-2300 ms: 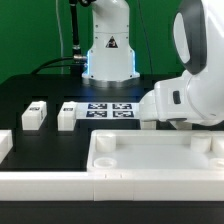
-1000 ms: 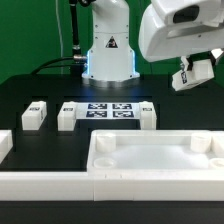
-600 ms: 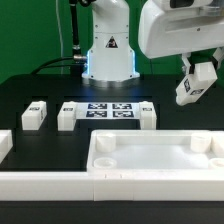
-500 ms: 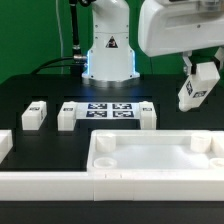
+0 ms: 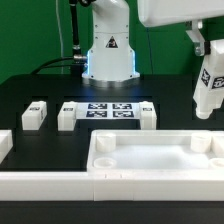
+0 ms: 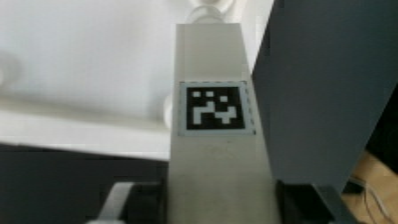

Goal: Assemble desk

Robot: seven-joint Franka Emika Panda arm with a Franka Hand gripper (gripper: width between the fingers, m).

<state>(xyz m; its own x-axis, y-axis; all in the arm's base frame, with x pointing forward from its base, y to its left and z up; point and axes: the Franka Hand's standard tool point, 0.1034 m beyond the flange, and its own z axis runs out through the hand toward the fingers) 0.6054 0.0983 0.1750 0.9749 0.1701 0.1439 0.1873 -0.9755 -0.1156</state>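
The desk top (image 5: pixel 150 160) is a white tray with a raised rim and corner sockets, lying at the front of the black table. My gripper (image 5: pixel 207 48) is shut on a white leg (image 5: pixel 207 88) with a black-and-white tag. The leg hangs nearly upright above the top's far corner at the exterior view's right, apart from it. In the wrist view the leg (image 6: pixel 215 110) runs up the middle between my fingers (image 6: pixel 135 200), with the desk top (image 6: pixel 71 90) pale behind it. Three more legs (image 5: pixel 33 115) (image 5: pixel 67 115) (image 5: pixel 147 113) lie behind the top.
The marker board (image 5: pixel 110 110) lies flat between the lying legs. A long white rail (image 5: pixel 40 182) runs along the front at the exterior view's left. The robot base (image 5: pixel 108 55) stands at the back.
My gripper has carried the leg toward the exterior view's right and higher, turning it from tilted to nearly upright. The arm's body has risen mostly out of view.
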